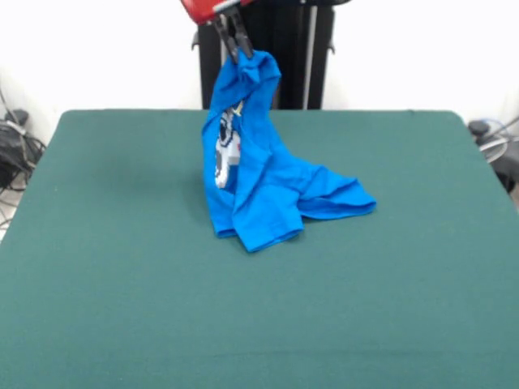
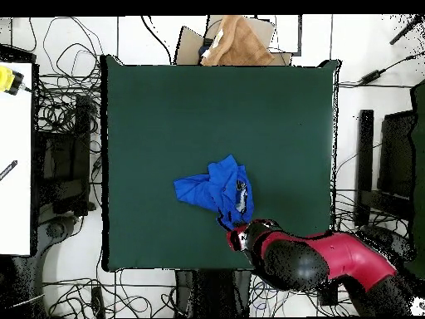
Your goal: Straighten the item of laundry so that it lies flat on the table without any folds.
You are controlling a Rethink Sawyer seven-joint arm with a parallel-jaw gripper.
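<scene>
The green bench [image 1: 113,308] is bare on the side close to me. Farther in, near the middle, sits the blue T-shirt [image 1: 272,190]. Its bottom part lies crumpled on the bench, with one flap spread out to the side. The rest of the shirt goes up like a little tent to the gripper [image 1: 235,44] near the far edge. The gripper is pinched shut on the top of the shirt and holds it up in the air. From the front I can see a bit of white print on the hanging part, and folds running down the cloth. From above, the shirt [image 2: 217,191] just looks like a small blue lump, and I cannot tell that it is lifted. That view shows the red and black arm [image 2: 319,259] reaching in over the bench edge [image 2: 112,166], and lots of black cables [image 2: 70,108] on the floor around it. Behind the far side of the bench is the black pedestal [image 1: 280,57].
</scene>
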